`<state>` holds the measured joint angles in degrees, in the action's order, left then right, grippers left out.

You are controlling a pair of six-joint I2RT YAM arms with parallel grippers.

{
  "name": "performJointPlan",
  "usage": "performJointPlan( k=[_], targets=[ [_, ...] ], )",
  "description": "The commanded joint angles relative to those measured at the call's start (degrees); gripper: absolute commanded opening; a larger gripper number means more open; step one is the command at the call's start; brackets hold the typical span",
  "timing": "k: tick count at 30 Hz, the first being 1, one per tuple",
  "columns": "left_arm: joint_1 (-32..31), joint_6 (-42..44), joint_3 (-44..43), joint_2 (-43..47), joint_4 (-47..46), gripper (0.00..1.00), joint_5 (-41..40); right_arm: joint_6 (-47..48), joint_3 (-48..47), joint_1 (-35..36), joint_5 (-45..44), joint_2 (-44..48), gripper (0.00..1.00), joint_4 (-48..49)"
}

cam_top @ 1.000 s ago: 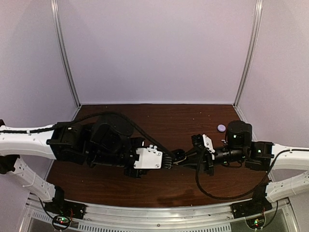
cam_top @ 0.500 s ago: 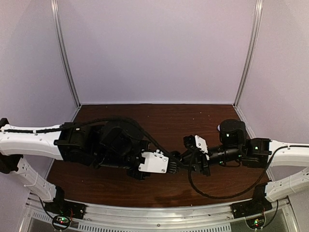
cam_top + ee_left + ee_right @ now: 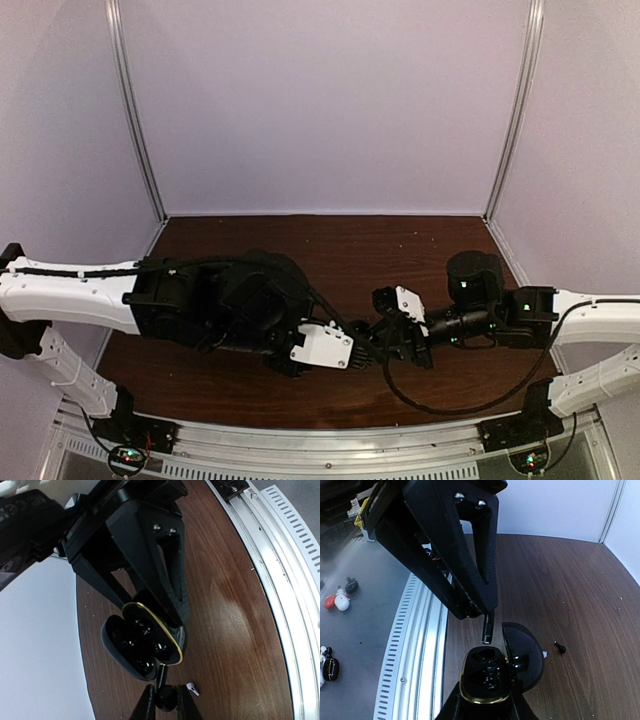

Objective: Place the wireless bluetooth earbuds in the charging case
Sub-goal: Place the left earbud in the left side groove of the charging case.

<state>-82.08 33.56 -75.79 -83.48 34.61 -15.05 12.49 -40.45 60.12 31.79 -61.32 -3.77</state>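
Observation:
The charging case (image 3: 485, 672) is black with a gold rim, and its lid (image 3: 524, 652) is swung open to the right. My right gripper (image 3: 486, 703) is shut on the case body. My left gripper (image 3: 165, 701) is shut on a black earbud (image 3: 161, 676) whose stem points at the open case (image 3: 142, 642), just short of its rim. In the right wrist view that stem (image 3: 488, 627) hangs right above the case opening. A white earbud (image 3: 190, 688) lies on the table beside the left fingers. In the top view both grippers (image 3: 360, 338) (image 3: 386, 332) meet at mid-table.
A small black bud-like piece (image 3: 560, 647) lies on the wooden table (image 3: 350, 250) right of the lid. The metal rail (image 3: 420, 630) marks the near table edge, and small earbud-like items (image 3: 340, 600) lie on the grey floor beyond it. White walls enclose the back and sides.
My left gripper has turned slightly with the black earbud and my right gripper has turned slightly with the case, and they still meet. Both grips are unchanged.

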Motion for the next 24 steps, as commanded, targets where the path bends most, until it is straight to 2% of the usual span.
performJointPlan(
  k=[1, 24],
  targets=[
    [-0.5, 1.1, -1.9, -0.5, -0.8, 0.1, -0.7, -1.0, -2.1, 0.5, -0.7, -0.4, 0.0, 0.4],
    [-1.4, 5.2, -1.5, -3.4, 0.8, 0.1, -4.2, -1.5, -3.6, 1.3, 0.0, -2.3, 0.0, -0.9]
  ],
)
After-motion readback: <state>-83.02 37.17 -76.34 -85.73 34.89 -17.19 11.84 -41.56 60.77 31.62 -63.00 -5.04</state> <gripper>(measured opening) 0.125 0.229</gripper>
